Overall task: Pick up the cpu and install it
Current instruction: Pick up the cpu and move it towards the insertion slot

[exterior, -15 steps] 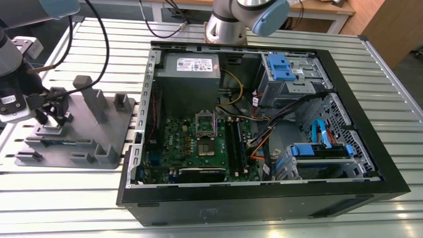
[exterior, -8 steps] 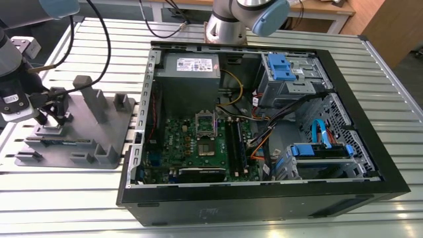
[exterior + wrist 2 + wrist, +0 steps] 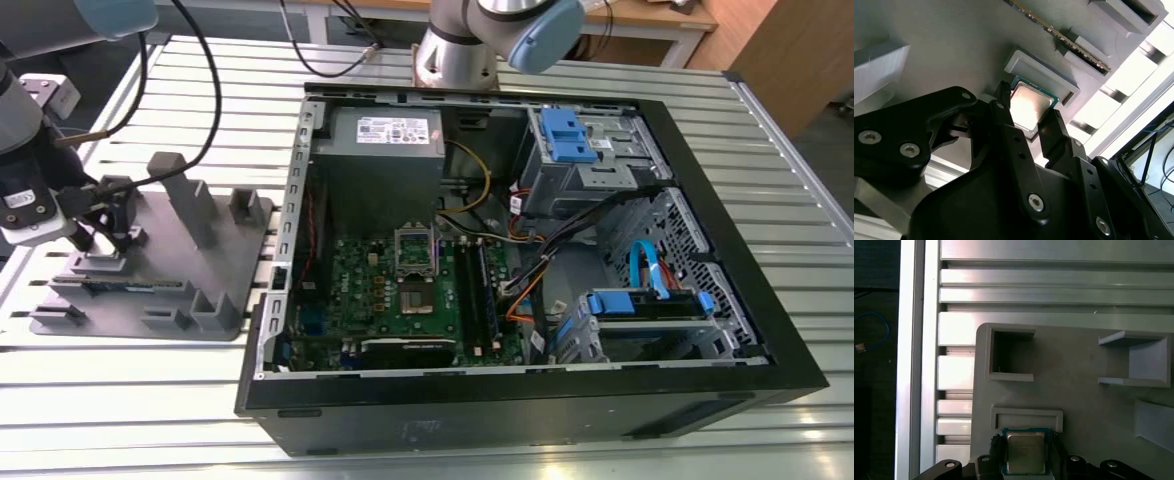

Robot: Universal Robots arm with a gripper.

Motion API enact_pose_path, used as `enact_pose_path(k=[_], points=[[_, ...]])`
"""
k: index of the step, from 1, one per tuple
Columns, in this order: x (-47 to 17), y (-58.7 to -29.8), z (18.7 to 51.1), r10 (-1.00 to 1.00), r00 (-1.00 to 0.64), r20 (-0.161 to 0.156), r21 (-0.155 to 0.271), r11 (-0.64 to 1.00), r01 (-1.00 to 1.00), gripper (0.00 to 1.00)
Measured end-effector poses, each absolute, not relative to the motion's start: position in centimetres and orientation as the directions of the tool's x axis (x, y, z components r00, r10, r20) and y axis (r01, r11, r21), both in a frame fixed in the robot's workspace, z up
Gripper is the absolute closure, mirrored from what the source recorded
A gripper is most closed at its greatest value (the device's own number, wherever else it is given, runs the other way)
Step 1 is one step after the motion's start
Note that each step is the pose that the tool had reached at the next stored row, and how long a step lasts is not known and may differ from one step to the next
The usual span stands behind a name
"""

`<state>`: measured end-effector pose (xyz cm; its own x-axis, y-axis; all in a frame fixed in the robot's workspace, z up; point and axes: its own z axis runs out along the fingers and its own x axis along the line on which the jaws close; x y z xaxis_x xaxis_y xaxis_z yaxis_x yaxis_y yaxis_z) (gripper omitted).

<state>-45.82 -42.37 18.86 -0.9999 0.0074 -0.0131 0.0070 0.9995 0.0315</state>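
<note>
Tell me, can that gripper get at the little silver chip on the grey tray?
Probably yes: the gripper sits right at the cpu, its fingers against two opposite edges, and nothing on the grey tray stands between them.

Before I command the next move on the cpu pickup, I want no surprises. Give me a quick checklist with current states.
1. The gripper straddles the cpu: ok, seen in both wrist views.
2. The fingers are closed against opposite cpu edges: ok, they appear to be touching.
3. The cpu is lifted clear of the tray: cannot tell.
4. The socket is open and empty: ok, as far as the exterior view shows.
5. The cables are clear of the socket: ok, they lie to the exterior view's right of it.
</note>
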Motion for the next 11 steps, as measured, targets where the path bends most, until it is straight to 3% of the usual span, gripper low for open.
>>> enact_pose_path(k=[11], points=[[-46.1,-42.26,18.6,0.007,-1.0,-0.013,0.031,0.999,0.007,0.53]])
